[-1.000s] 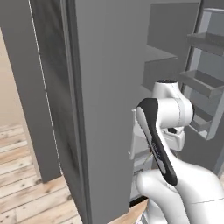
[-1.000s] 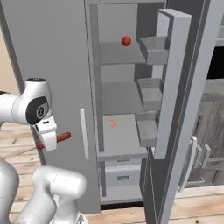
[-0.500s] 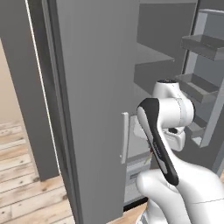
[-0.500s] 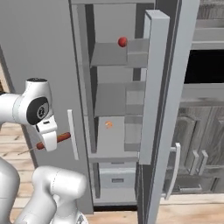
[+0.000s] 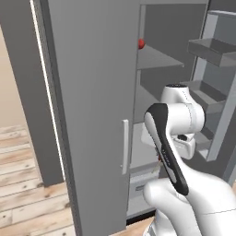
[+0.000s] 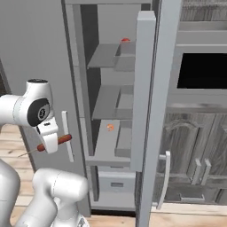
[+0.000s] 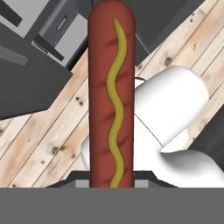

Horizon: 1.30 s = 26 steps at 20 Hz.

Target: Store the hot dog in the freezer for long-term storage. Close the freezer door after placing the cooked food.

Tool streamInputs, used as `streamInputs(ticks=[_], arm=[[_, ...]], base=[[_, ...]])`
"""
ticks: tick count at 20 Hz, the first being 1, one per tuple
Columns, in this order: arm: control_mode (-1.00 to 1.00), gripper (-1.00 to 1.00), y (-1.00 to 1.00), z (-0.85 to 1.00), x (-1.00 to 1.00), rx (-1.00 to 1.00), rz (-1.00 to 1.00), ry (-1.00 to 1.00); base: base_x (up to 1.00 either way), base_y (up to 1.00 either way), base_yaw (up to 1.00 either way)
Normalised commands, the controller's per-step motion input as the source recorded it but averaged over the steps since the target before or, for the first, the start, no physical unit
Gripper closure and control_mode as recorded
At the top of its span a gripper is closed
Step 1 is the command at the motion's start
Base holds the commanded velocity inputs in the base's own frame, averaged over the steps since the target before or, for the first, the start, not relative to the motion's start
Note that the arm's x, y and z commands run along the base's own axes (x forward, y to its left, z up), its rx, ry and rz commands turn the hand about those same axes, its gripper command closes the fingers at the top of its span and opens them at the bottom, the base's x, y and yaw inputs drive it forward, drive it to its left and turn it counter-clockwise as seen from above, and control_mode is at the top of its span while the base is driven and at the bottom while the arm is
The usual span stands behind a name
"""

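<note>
**Sausage held upright before the hand camera**

A long red-brown hot dog (image 7: 110, 92) with a wavy yellow mustard line along its length runs from the bottom of the picture to the top, its rounded end uppermost. Its lower end sits in the closed claw (image 7: 111, 179). Behind it lies a pale wooden plank floor (image 7: 52, 131). A dark grey drawer front (image 7: 59, 30) shows at the upper left.

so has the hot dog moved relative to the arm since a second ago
No. The hot dog sits beside the same white wrist; the views shifted because the base drove.
</note>
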Motion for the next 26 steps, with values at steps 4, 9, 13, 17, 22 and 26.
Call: streamInputs(ticks=[4, 9, 13, 17, 22, 26], arm=[[1.00, 1.00, 0.00, 0.00, 0.00, 0.00, 0.00, 0.00], [1.00, 1.00, 0.00, 0.00, 0.00, 0.00, 0.00, 0.00], [1.00, 1.00, 0.00, 0.00, 0.00, 0.00, 0.00, 0.00], [1.00, 1.00, 0.00, 0.00, 0.00, 0.00, 0.00, 0.00], [1.00, 1.00, 0.00, 0.00, 0.00, 0.00, 0.00, 0.00], [1.00, 1.00, 0.00, 0.00, 0.00, 0.00, 0.00, 0.00]], base=[[0.09, -0.27, 0.18], [0.12, -0.14, 0.06], [0.00, -0.24, -0.04], [0.00, -0.18, -0.06], [0.00, -0.13, -0.15], [0.01, -0.12, -0.17]])
